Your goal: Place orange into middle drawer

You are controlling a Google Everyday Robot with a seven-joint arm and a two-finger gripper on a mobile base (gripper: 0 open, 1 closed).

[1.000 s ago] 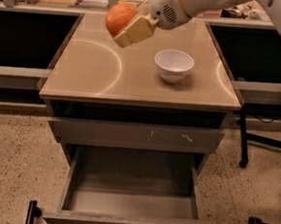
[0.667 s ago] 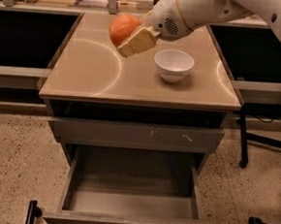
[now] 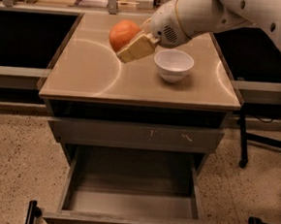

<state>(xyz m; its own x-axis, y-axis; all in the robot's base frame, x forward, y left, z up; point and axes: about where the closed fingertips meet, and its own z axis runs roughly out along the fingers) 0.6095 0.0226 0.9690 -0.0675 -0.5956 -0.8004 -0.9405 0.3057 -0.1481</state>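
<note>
Up near the top centre of the frame, the end effector [image 3: 130,44] is clamped on the orange [image 3: 122,33], one tan finger lying across the fruit's lower right side. The orange hangs above the back of the worktop [image 3: 85,73], clear of the surface. The white arm [image 3: 211,12] reaches in from the upper right. Just right of the fruit, a white bowl [image 3: 173,64] sits on the worktop. Below, under a closed scratched drawer front [image 3: 134,134], the middle drawer [image 3: 128,204] stands pulled out at the bottom of the frame.

The gripper [image 3: 128,41], jaws clasping the orange [image 3: 120,31], hangs over the cabinet top [image 3: 92,76].
</note>
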